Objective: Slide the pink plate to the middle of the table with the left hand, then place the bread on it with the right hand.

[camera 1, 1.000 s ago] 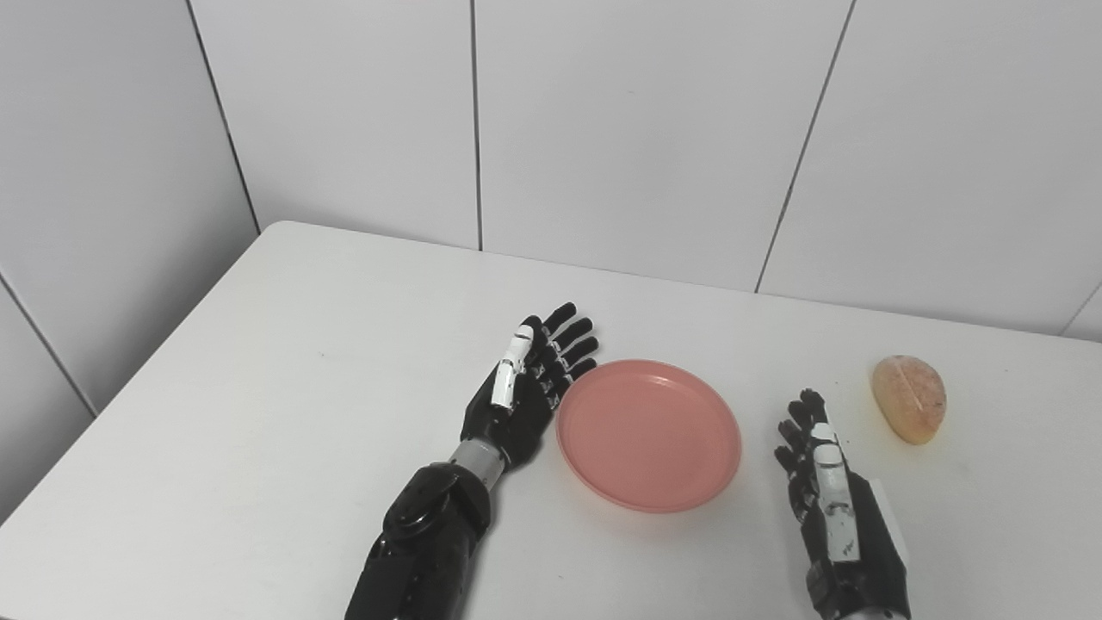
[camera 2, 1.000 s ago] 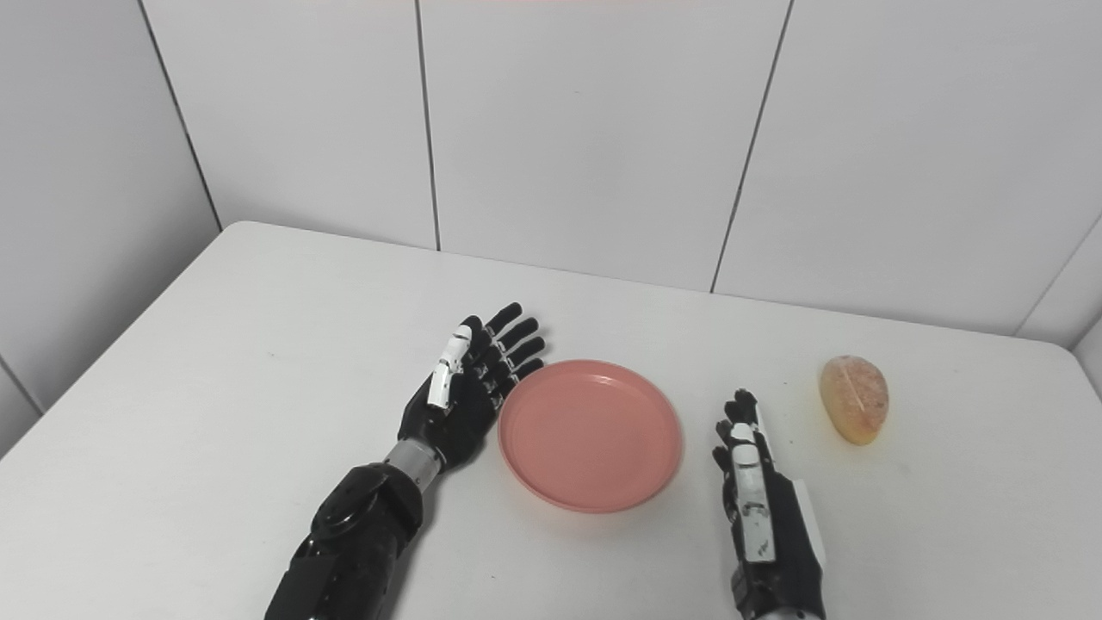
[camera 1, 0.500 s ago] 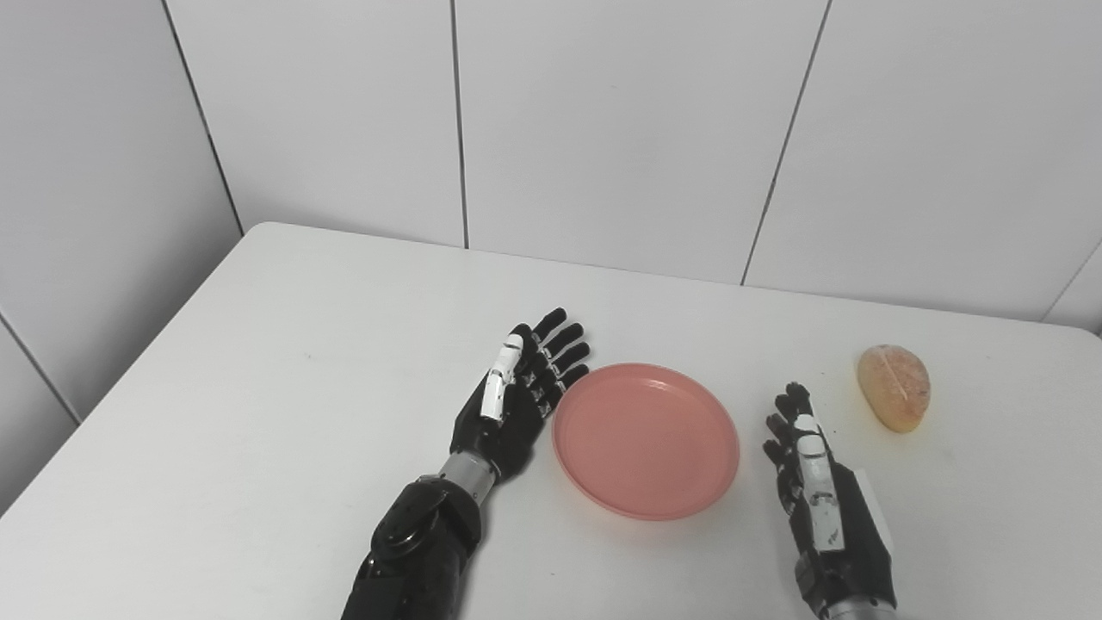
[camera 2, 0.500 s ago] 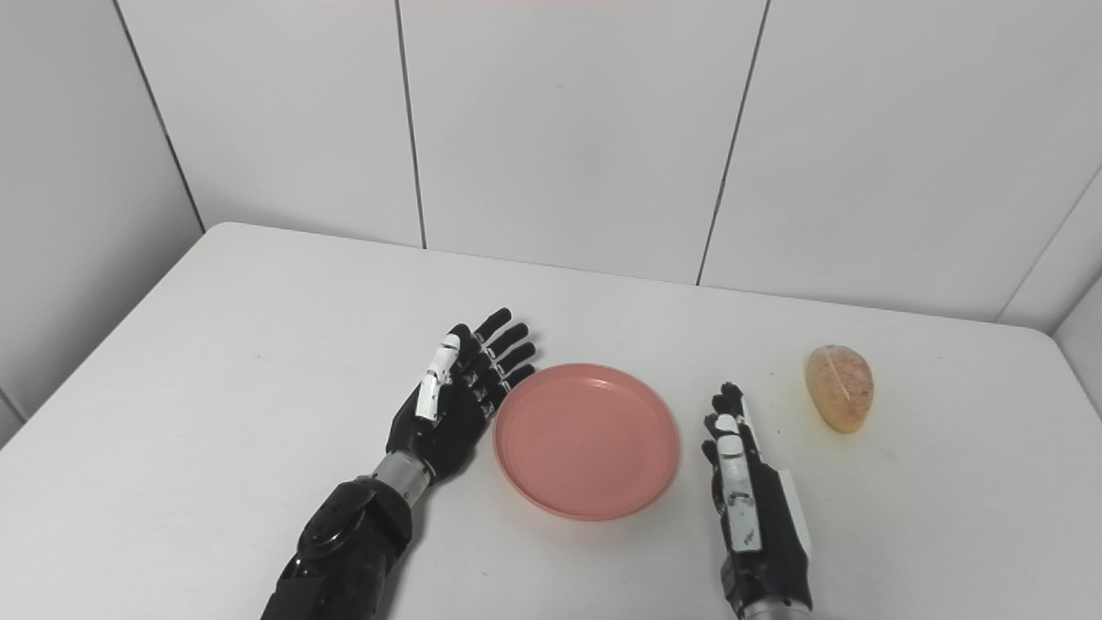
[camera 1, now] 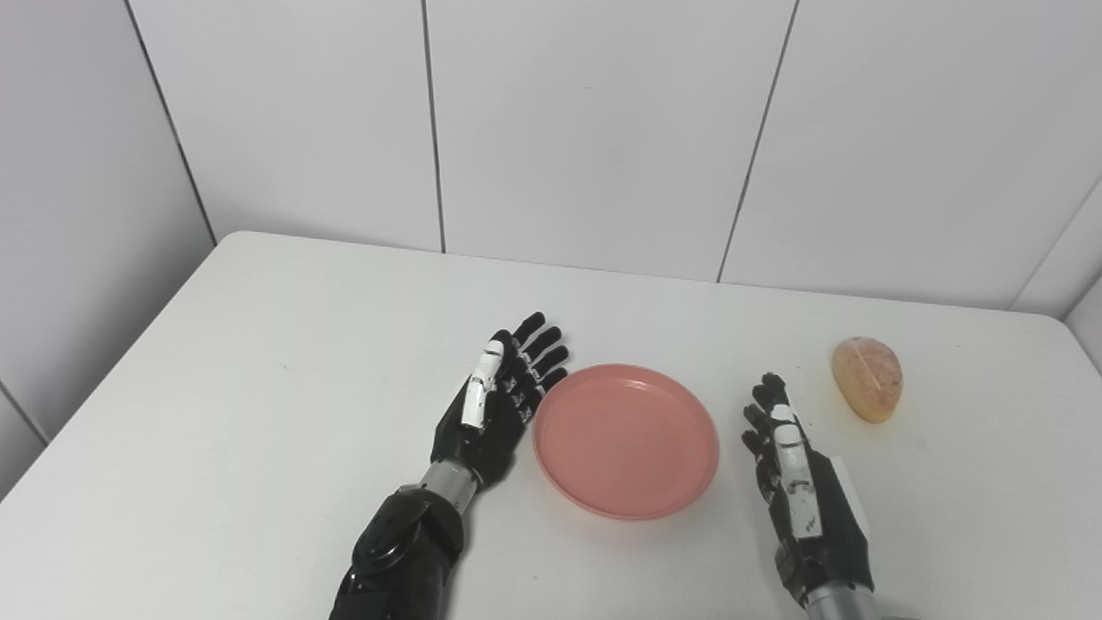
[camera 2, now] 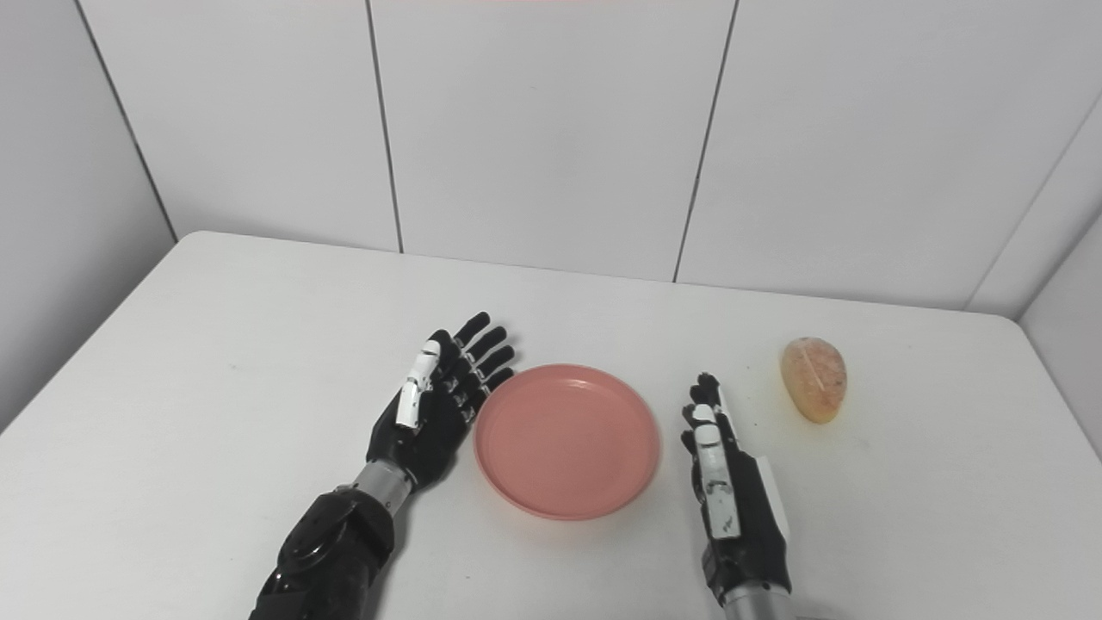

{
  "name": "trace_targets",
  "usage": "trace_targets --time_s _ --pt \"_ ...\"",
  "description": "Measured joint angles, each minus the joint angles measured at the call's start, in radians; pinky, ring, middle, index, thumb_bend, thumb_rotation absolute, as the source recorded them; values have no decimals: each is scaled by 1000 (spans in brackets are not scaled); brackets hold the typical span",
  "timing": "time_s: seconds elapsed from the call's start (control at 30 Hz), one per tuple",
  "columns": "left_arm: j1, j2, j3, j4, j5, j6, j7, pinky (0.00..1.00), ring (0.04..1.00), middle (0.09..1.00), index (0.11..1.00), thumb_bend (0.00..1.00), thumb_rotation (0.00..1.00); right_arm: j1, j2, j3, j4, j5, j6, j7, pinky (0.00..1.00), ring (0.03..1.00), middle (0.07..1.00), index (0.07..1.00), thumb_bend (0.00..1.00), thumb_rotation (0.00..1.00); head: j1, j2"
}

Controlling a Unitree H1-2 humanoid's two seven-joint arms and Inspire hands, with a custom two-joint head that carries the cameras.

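Observation:
The pink plate (camera 1: 626,439) lies flat near the middle of the white table (camera 1: 258,362), empty. My left hand (camera 1: 495,405) is open with its fingers spread, right beside the plate's left rim and holding nothing. My right hand (camera 1: 796,482) is open and empty, resting to the right of the plate. The bread (camera 1: 867,389), a golden-brown roll, lies on the table beyond and to the right of my right hand, apart from it. The same scene shows in the right eye view: plate (camera 2: 566,439), bread (camera 2: 813,378).
White tiled walls (camera 1: 585,129) stand behind and to the left of the table. The table's back edge (camera 2: 1055,387) is close behind the bread. The table's left half is bare.
The whole picture has shifted left, so the camera has turned right. Hands, plate and bread keep nearly the same places relative to each other.

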Motion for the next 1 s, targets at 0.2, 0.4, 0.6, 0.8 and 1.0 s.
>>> trace_targets --time_s 0.2,0.4,0.6,0.8,1.0 --pt "1 2 1 6 0 -14 -5 939 926 927 910 361 1000 -24 -4 -2 -24 -28 0 -4 974 959 973 968 413 1000 -40 -18" --pt "7 3 1 10 0 -32 -8 947 929 931 913 356 1000 -61 -23 -7 -48 -71 0 -7 945 949 962 953 447 1000 -101 -43" --pt "16 9 2 15 1 -60 -23 954 934 937 921 359 1000 -106 -52 -1 -74 -199 0 -27 862 906 922 918 446 982 -147 -67" --pt "19 22 6 35 2 -83 -42 973 943 942 925 355 1000 -140 -79 23 -77 -379 0 -59 805 882 904 898 438 949 -218 -109" --pt "16 39 9 41 2 -87 -52 990 956 953 942 337 1000 -160 -109 41 -77 -578 2 -70 815 877 904 904 513 867 -255 -126"
